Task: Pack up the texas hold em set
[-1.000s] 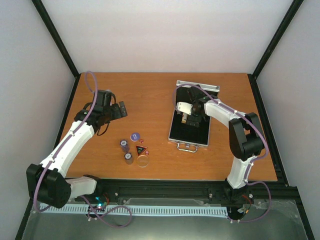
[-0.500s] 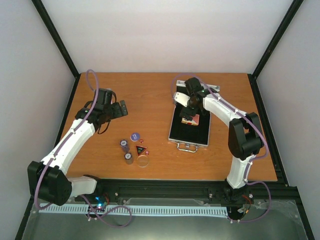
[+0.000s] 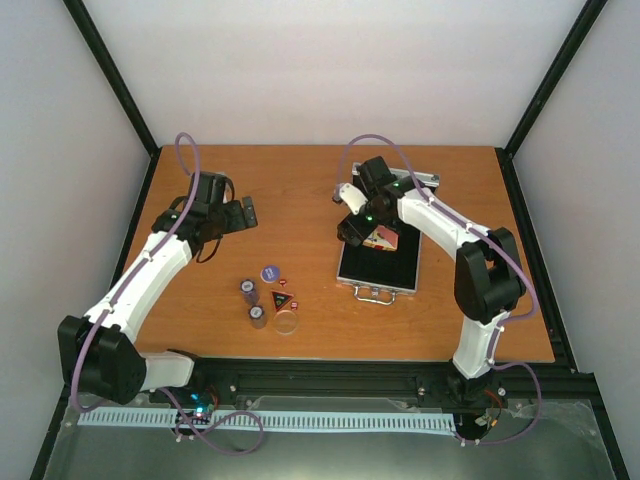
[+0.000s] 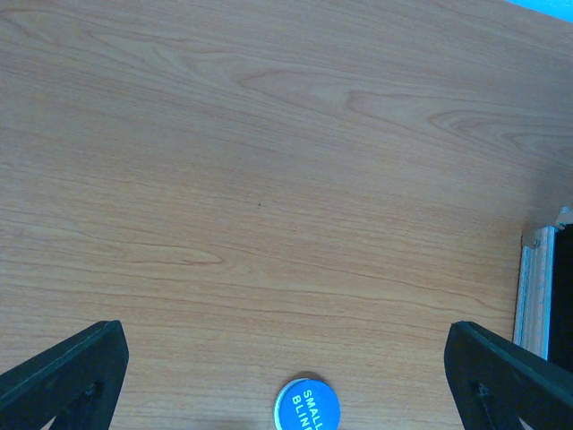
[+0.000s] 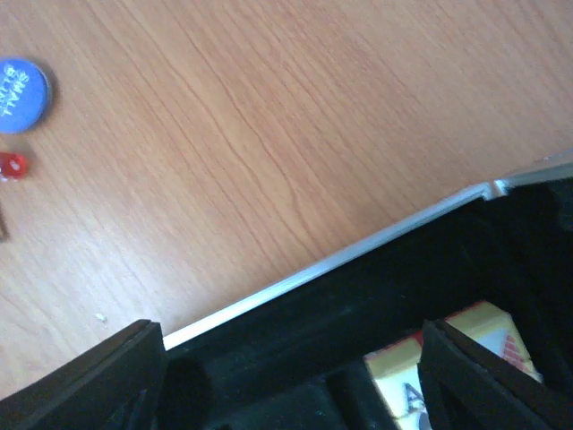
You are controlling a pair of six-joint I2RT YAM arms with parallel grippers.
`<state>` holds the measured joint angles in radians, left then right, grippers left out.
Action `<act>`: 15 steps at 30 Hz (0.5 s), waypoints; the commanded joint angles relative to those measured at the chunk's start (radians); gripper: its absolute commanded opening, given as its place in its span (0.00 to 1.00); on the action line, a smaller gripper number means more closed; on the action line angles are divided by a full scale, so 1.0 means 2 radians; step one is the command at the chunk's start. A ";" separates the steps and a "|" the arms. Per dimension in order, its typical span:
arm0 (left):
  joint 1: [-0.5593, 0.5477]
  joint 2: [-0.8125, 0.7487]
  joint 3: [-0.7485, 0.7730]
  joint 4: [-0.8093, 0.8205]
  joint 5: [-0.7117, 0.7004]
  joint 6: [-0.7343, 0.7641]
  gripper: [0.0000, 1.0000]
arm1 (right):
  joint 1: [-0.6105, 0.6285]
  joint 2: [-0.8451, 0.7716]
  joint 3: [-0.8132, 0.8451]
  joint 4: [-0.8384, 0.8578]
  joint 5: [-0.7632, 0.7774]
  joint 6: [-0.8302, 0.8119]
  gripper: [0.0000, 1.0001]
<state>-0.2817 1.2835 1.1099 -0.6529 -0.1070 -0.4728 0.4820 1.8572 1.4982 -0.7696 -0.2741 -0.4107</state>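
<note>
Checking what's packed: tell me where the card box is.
Top view, right side: the card box lies inside the open case, in its far half.

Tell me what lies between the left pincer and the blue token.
Nothing: bare table separates the left pincer from the blue token, clearest in the top view.

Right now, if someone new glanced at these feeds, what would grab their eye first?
The open silver case on the right of the table, black-lined, with the pink-red card box lying inside and the right claw open above its left edge. Then the loose cluster left of it: blue token, dark chip stacks, triangular token, with the left claw open beyond them.
</note>
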 commanded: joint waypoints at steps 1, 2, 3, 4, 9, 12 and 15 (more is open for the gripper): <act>0.001 0.005 0.023 -0.006 0.004 0.010 1.00 | 0.004 -0.009 -0.007 0.014 -0.037 0.121 0.71; 0.001 0.006 0.023 -0.006 0.004 0.011 1.00 | 0.004 -0.004 -0.009 0.018 -0.034 0.144 0.64; 0.001 0.007 0.024 -0.006 0.004 0.012 1.00 | 0.003 0.002 -0.010 0.021 -0.025 0.164 0.61; 0.001 0.008 0.025 -0.006 0.004 0.014 1.00 | 0.004 0.005 -0.013 0.026 -0.017 0.178 0.58; 0.001 0.010 0.032 -0.010 -0.003 0.023 1.00 | 0.009 -0.006 -0.039 0.047 0.047 0.231 0.45; 0.001 0.009 0.033 -0.011 -0.003 0.024 1.00 | 0.011 -0.012 -0.056 0.046 0.081 0.256 0.35; 0.001 0.009 0.032 -0.010 0.000 0.022 1.00 | 0.011 -0.014 -0.068 0.037 0.120 0.279 0.10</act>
<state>-0.2817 1.2991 1.1305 -0.6594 -0.1051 -0.4465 0.4957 1.8568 1.3918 -0.6987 -0.1600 0.0479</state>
